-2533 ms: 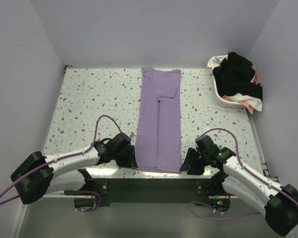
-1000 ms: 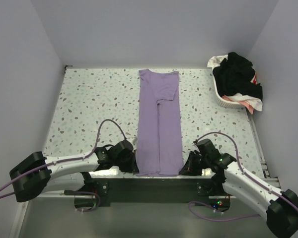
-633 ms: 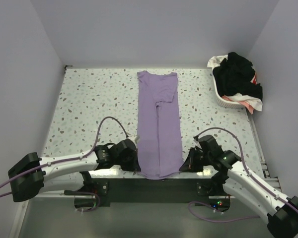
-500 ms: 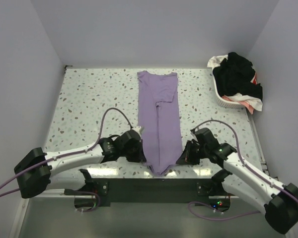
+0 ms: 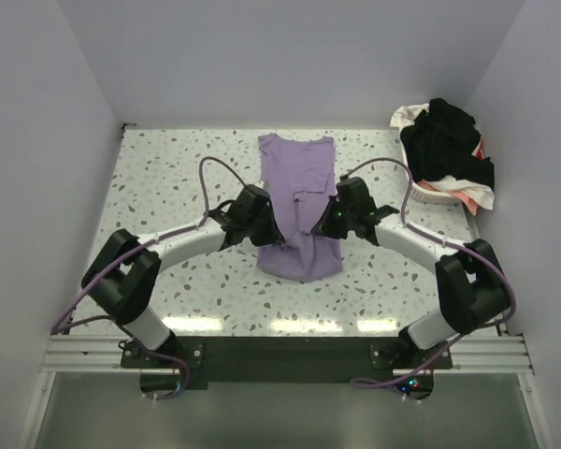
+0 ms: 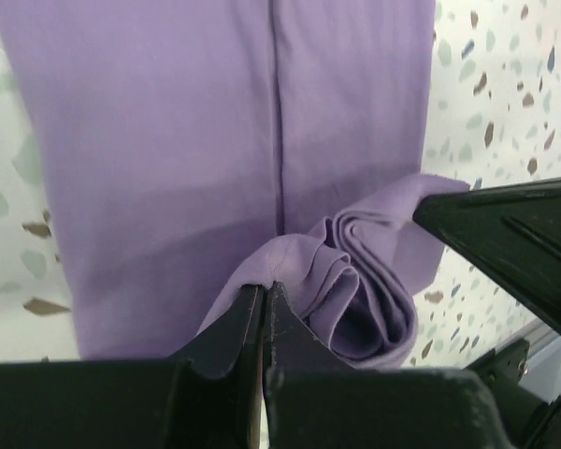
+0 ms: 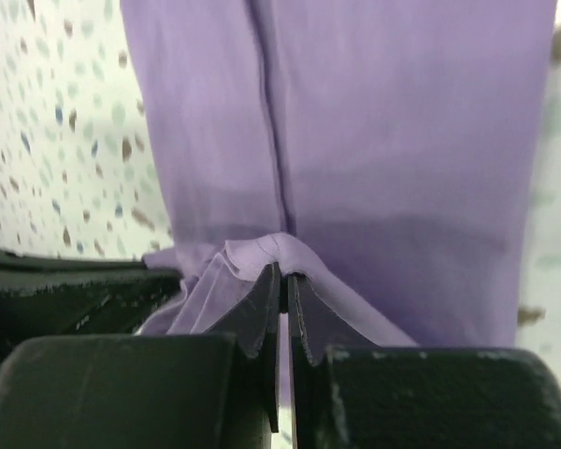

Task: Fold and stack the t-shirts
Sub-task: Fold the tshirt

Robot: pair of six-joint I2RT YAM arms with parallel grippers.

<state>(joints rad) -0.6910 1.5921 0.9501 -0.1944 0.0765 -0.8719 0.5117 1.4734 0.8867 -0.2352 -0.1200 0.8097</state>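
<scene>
A lilac-purple t-shirt (image 5: pixel 299 178), folded into a long strip, lies down the middle of the table. Its near end is lifted and doubled back over the strip. My left gripper (image 5: pixel 273 232) is shut on the left corner of that end, and the pinched cloth (image 6: pixel 304 257) bunches just past its tips. On the other corner my right gripper (image 5: pixel 325 224) is shut too, with a purple fold (image 7: pixel 280 251) draped over its tips. More t-shirts (image 5: pixel 446 140), black, white and pink-red, are heaped at the back right.
A white plastic basket (image 5: pixel 419 190) holds the heap of shirts by the right wall. Speckled tabletop (image 5: pixel 178 187) lies either side of the purple strip. Walls close the table on three sides.
Both grippers have carried the shirt's near end from the table's front edge up and back toward the middle, so the strip now lies doubled. The basket has not moved.
</scene>
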